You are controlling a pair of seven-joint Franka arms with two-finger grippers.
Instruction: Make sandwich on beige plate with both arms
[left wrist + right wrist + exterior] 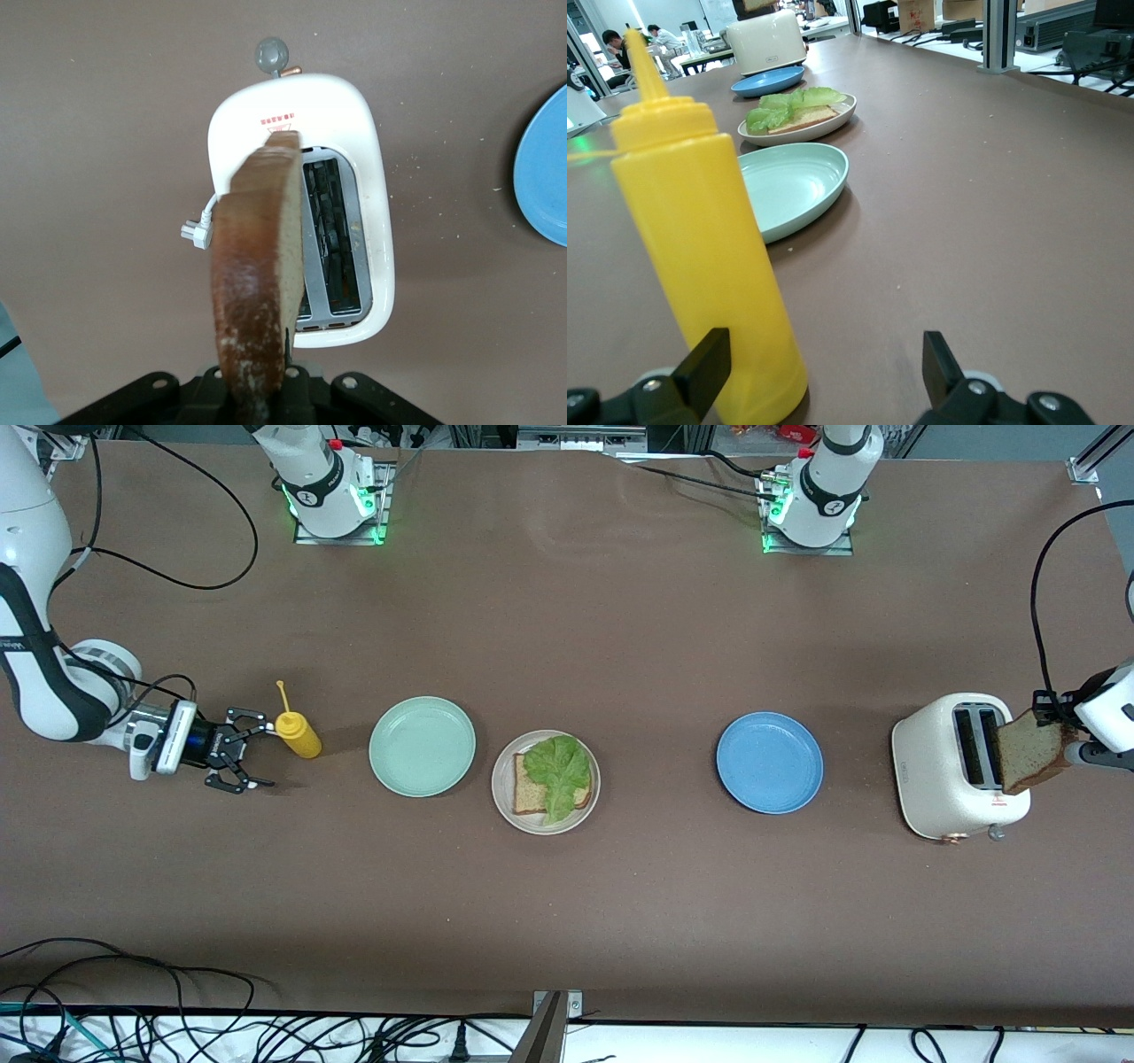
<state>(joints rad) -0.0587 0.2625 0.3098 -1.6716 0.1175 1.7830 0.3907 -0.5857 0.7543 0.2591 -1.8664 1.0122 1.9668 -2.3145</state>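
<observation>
Two risks: left gripper (1067, 737), clamped on toast slice (1032, 751) above toaster (952, 766) at frame right, may drop it before the mid-frame beige plate (504, 793); right gripper (251, 760), open, may topple mustard bottle (298, 733).

A brown bench (620, 921) carries everything. In a row across its middle stand a yellow squeeze bottle (298, 732) toward the right arm's end, then a mint-green plate (422, 745), a beige plate (546, 782) just beside it and slightly nearer the front camera, a blue plate (769, 762) well apart, and a white toaster (955, 768) toward the left arm's end. The two arm bases are mounted along the bench's edge farthest from the front camera. Black cables trail over the bench near both ends.
</observation>
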